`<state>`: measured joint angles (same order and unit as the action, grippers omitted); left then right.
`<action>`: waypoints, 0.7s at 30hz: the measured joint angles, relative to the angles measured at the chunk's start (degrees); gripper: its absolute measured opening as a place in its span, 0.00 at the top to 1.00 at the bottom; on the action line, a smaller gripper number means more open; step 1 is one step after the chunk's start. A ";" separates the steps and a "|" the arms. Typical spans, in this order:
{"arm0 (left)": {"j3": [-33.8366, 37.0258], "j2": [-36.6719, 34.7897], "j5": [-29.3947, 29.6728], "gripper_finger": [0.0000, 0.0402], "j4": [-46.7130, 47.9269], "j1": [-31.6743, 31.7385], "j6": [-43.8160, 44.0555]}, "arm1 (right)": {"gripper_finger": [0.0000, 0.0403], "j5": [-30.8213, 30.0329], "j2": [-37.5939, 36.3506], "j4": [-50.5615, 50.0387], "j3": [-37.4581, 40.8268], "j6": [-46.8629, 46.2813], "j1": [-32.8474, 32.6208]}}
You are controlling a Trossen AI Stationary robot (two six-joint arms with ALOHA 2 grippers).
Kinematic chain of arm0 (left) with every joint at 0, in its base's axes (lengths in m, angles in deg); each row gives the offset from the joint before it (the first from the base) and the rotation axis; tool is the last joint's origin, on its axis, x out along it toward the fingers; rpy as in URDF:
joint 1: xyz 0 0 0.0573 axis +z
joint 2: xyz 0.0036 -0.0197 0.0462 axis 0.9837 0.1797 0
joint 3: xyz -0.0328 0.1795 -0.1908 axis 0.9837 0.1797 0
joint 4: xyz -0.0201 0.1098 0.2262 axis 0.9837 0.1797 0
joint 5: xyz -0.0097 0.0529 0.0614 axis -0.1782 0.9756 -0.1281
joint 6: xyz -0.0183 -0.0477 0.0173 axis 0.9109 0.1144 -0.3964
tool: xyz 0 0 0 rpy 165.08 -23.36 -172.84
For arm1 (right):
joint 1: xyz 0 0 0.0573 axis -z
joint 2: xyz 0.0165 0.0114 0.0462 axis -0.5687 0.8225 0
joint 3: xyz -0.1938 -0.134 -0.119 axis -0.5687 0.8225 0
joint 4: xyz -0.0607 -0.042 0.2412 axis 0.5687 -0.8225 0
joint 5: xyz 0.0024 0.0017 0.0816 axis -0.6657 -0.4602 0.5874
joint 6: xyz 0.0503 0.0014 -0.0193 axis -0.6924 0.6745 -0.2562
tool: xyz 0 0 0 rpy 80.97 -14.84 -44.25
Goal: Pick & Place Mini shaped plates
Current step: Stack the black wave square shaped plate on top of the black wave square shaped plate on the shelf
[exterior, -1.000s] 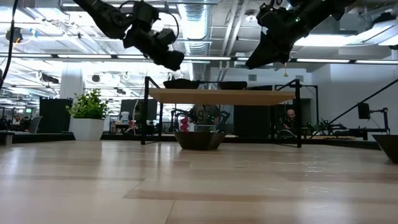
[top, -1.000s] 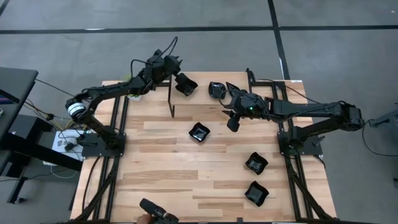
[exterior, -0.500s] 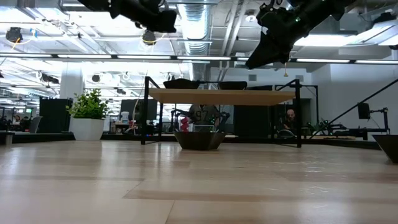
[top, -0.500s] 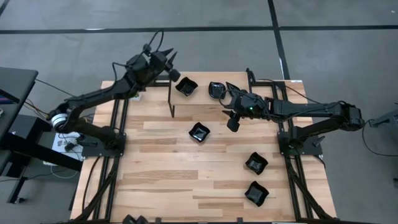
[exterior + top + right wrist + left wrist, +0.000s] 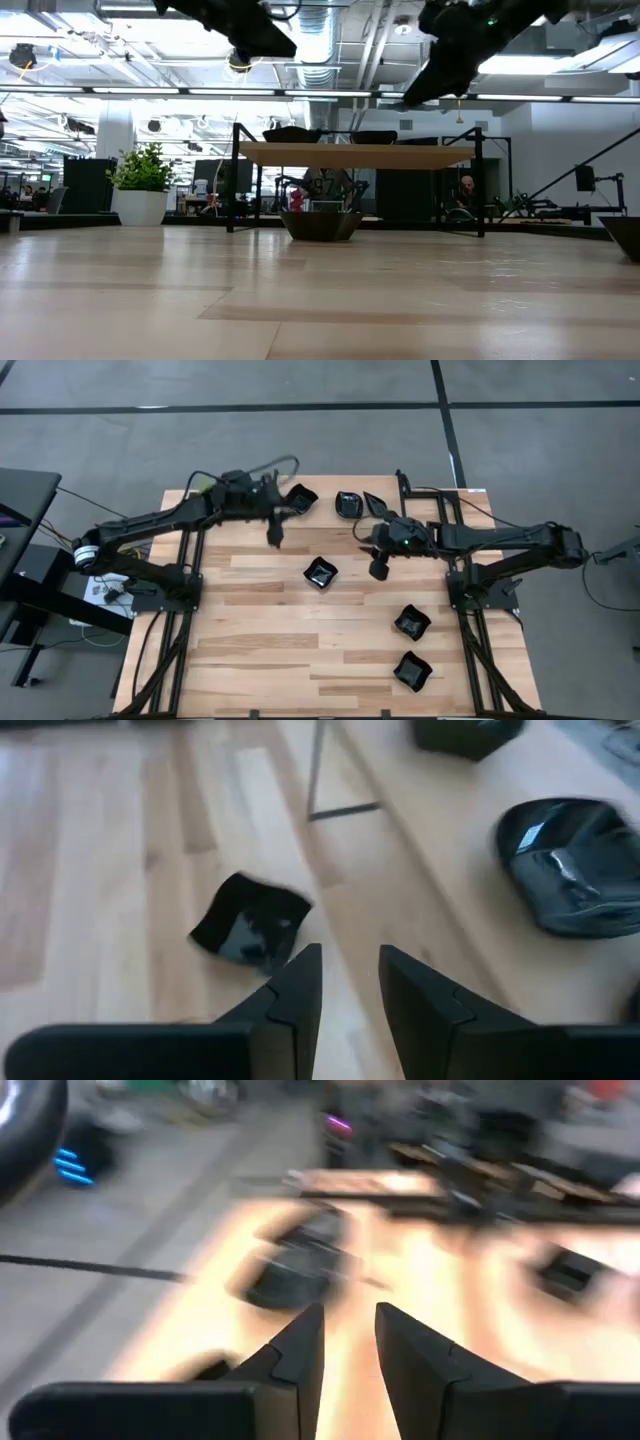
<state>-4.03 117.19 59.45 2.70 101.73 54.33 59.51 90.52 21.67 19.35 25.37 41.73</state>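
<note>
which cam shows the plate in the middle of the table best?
High view: the squarish plate shows whole, alone on the table. Right wrist view shows it closer, slightly blurred. Low view gives only its side profile. Left wrist view is too blurred.

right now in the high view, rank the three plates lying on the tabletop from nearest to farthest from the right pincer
From the right pincer:
1. Centre plate, level with it, toward the table's middle.
2. Upper right-side plate, toward the near edge.
3. Lower right-side plate, closest to the near edge.
</note>
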 joint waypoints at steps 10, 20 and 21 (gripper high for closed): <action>0.06 2.99 -5.13 0.76 9.67 -14.31 2.54 | 0.76 0.05 -5.72 -12.08 -0.02 -5.69 -10.60; 0.10 14.40 3.88 0.76 5.92 -23.60 2.09 | 0.76 0.09 -8.28 -28.74 -0.04 -19.01 -23.66; 0.10 15.28 3.88 0.76 5.76 -23.61 2.09 | 0.76 0.09 -8.22 -29.90 -0.04 -19.90 -24.81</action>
<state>-3.93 132.47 63.32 8.46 78.12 56.43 59.60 82.30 -8.22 19.31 5.46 16.92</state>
